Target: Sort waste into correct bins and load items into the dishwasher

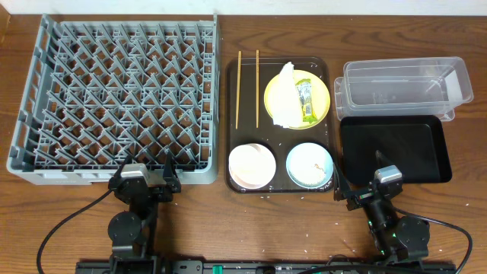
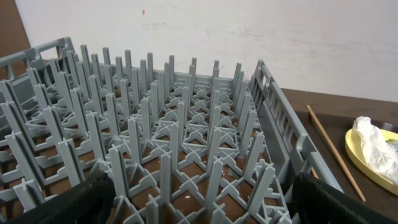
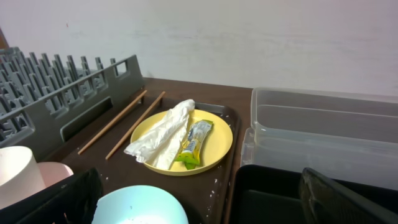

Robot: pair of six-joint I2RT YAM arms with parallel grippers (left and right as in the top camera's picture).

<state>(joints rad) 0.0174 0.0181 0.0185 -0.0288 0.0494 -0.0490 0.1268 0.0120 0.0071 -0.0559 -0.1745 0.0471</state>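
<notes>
Napkin point(image 1: 283, 95) may slip off yellow plate point(image 1: 320, 82) if bumped (eleven o'clock from right gripper point(image 1: 359, 179)); its jaws and left gripper's point(image 1: 144, 179) are apart.

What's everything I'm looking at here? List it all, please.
Dish rack: 1, grey, left.
Serving tray: 1, dark brown, centre.
Chopsticks: 2, wooden, tray's far left.
Plate: 1, yellow, tray's far right.
Napkin: 1, white, on plate.
Snack wrapper: 1, green-yellow, on plate.
Pink bowl: 1, pale pink, tray's near left.
Cup: 1, white, at pink bowl; inside or beside unclear.
Blue bowl: 1, light blue, tray's near right.
Tub: 1, perhaps two stacked, clear, far right.
Black tray: 1, black, before tub.
Table: 1, brown wood.
Left gripper: 1, black, open, by rack.
Right gripper: 1, black, open, by black tray.
</notes>
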